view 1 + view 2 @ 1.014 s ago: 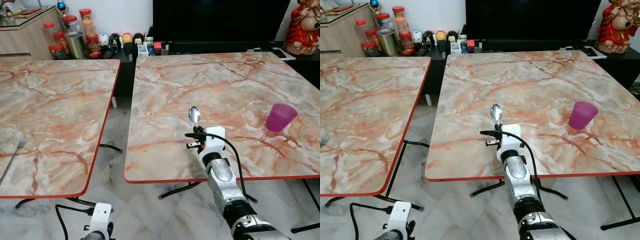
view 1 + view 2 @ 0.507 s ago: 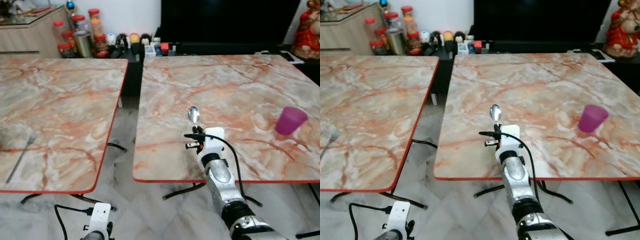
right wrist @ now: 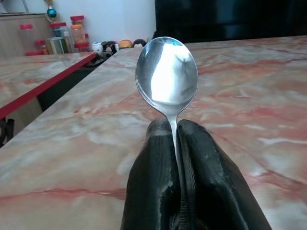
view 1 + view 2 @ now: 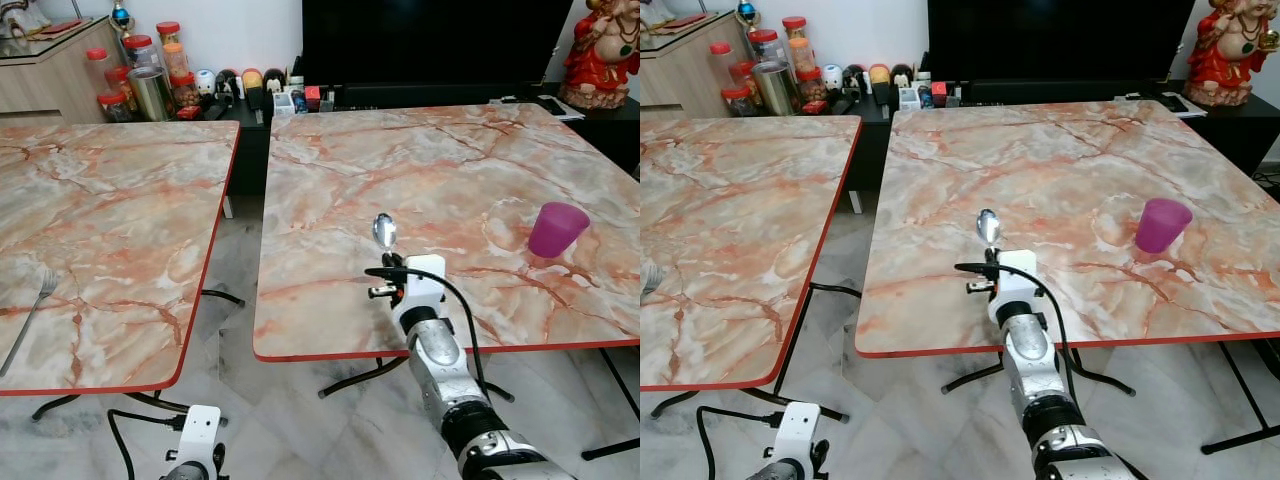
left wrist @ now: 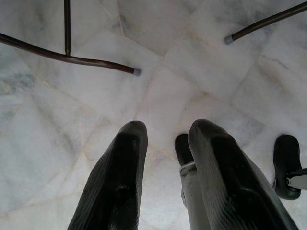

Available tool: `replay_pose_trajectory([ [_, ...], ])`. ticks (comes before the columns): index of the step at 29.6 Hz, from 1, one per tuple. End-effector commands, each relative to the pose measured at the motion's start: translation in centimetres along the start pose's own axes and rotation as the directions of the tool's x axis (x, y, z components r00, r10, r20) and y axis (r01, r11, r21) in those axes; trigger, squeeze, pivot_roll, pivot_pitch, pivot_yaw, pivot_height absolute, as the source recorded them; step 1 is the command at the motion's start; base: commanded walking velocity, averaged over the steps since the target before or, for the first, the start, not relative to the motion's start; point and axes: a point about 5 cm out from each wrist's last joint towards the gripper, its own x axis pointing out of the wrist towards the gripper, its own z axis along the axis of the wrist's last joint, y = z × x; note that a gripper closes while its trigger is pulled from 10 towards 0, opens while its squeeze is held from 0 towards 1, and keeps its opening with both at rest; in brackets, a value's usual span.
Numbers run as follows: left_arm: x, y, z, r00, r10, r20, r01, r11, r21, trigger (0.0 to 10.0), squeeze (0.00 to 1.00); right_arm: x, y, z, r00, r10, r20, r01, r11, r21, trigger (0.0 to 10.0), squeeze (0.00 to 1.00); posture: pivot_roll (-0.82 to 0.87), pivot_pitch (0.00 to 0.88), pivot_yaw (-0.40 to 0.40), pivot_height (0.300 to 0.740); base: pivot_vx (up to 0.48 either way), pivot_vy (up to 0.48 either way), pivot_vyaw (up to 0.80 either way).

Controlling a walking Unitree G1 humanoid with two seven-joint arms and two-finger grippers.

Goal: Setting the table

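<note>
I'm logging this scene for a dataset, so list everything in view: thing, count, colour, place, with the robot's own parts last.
spoon: 1, silver, clamped by its handle, bowl pointing ahead over the right table
cup: 1, purple, upright on the right table, near its right side
fork: 1, silver, on the left table near its front edge
tables: 2, orange-veined marble tops with red edging, side by side
jars: several, mostly red-lidded, on the cabinet behind the left table
statue: 1, red and gold, far right behind the tables
right gripper: 1, black fingers, above the right table's near edge
left gripper: 1, black fingers, hanging low over the floor
</note>
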Motion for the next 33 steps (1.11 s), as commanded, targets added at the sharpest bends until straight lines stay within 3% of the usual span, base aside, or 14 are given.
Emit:
replay_pose_trajectory([
  [1, -0.02, 0.39, -0.13, 1.0, 0.008, -0.009, -0.008, 1.0, -0.003, 10.0, 0.0, 0.29, 0.43, 0.38, 1.0, 0.006, 0.016, -0.006, 1.0, 0.005, 10.0, 0.0, -0.06, 0.0, 0.02, 0.736, 0.0, 0.0, 0.0],
  [33, -0.04, 0.49, -0.21, 1.0, 0.011, -0.012, -0.011, 1.0, -0.002, 10.0, 0.0, 0.37, 0.71, 0.5, 1.0, 0.012, 0.028, -0.012, 1.0, 0.009, 10.0, 0.0, -0.05, 0.0, 0.024, 0.736, 0.0, 0.45, 0.0],
])
